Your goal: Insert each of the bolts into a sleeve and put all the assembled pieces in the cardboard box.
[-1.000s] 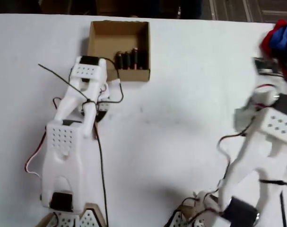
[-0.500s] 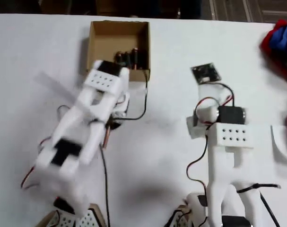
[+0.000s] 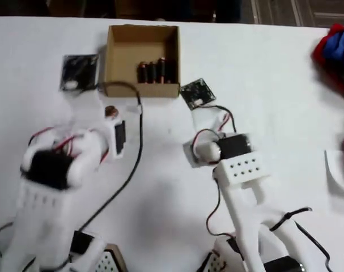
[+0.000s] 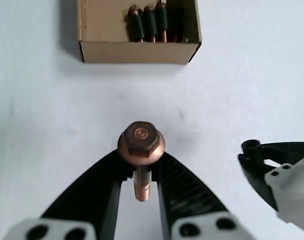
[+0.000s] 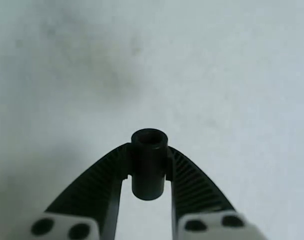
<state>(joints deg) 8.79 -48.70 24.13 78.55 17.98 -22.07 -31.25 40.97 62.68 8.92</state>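
Observation:
My left gripper [image 4: 140, 161] is shut on a copper bolt [image 4: 140, 142], whose hex head points toward the cardboard box [image 4: 91, 50]. From above, the bolt [image 3: 111, 111] hangs a little short of the box [image 3: 122, 39], near its front left corner. Several assembled pieces [image 3: 154, 72] lie side by side in the box, also seen as assembled pieces [image 4: 152, 22] from the left wrist. A black sleeve [image 5: 149, 162] stands upright in my right gripper [image 5: 149, 166], which is shut on it over bare table. The right arm [image 3: 240, 170] sits at mid-table, right of the bolt.
The white table [image 3: 285, 85] is bare between the arms and to the right of the box. A red and blue cloth [image 3: 333, 45] lies at the far right edge, with a white object [image 3: 339, 175] below it. Black cables [image 3: 132, 158] trail from the left arm.
The left arm has brought the bolt closer to the box and a little to the left. The right arm has swung from the right edge to the middle of the table.

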